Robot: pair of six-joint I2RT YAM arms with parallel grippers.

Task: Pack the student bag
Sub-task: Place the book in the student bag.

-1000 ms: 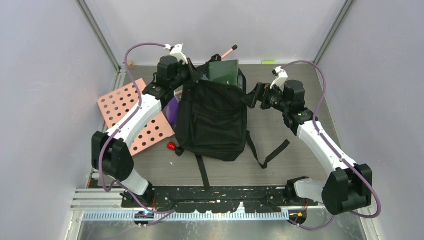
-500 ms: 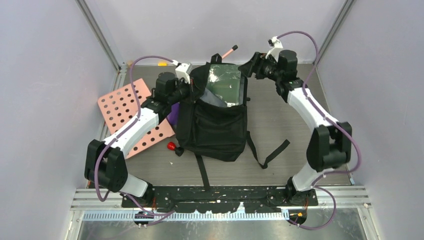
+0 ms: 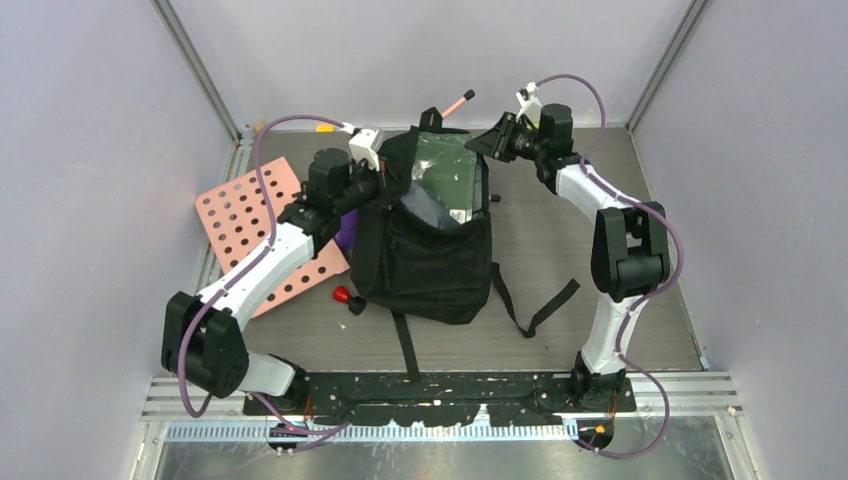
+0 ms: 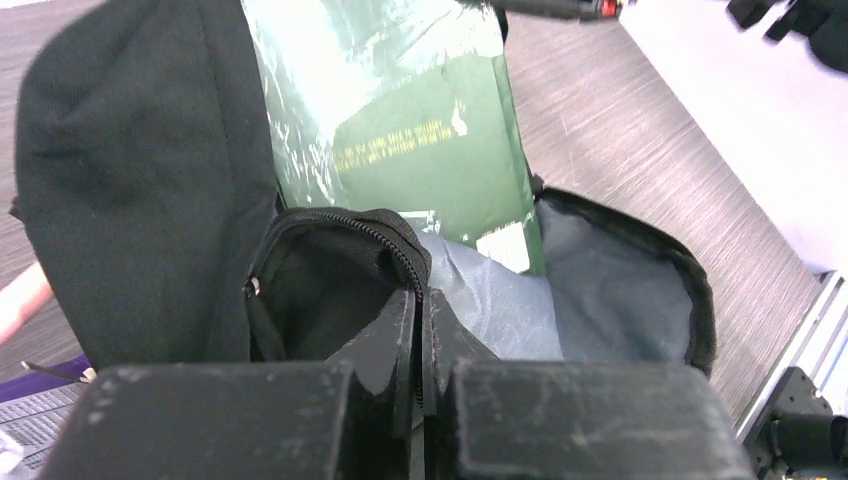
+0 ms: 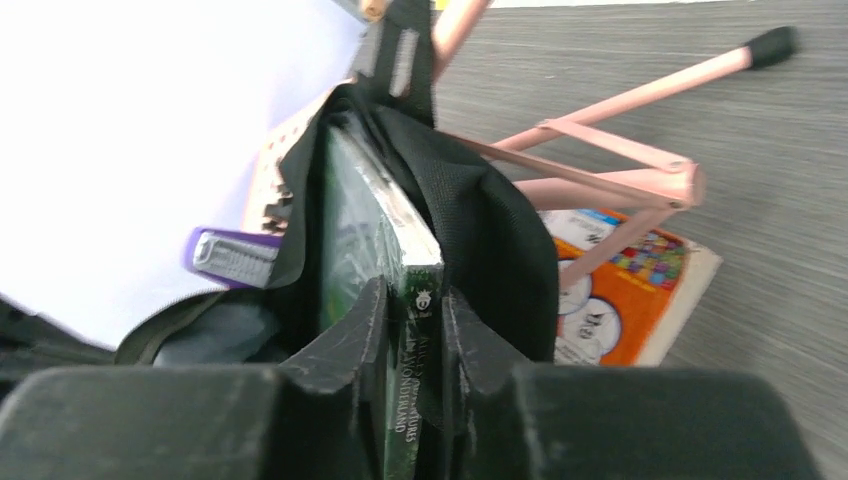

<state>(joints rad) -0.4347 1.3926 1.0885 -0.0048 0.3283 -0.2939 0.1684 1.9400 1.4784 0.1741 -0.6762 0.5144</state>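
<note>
The student bag (image 3: 430, 260) is propped up mid-table, its mouth open toward the back wall. My left gripper (image 3: 385, 185) is shut on the zipper rim of the bag's opening (image 4: 400, 240) and holds it up; the pinch shows in the left wrist view (image 4: 420, 300). A green plastic-wrapped book (image 3: 447, 175) sits part-way inside the mouth against the grey lining (image 4: 600, 300). My right gripper (image 3: 490, 145) is at the bag's back right corner. In the right wrist view it is shut (image 5: 412, 295) on the book's spine (image 5: 395, 230), with a fold of black bag fabric (image 5: 480, 220) caught alongside.
A pink perforated board (image 3: 265, 230) lies left of the bag, under my left arm. A purple object (image 3: 346, 225) and a small red piece (image 3: 343, 292) sit at the bag's left side. Behind the bag are a pink folding stand (image 5: 620, 160) and an orange book (image 5: 620, 290).
My right arm swung from the bag's right side to its back corner, and its jaws closed from wide open onto the green book. The book now sits deeper in the mouth.
</note>
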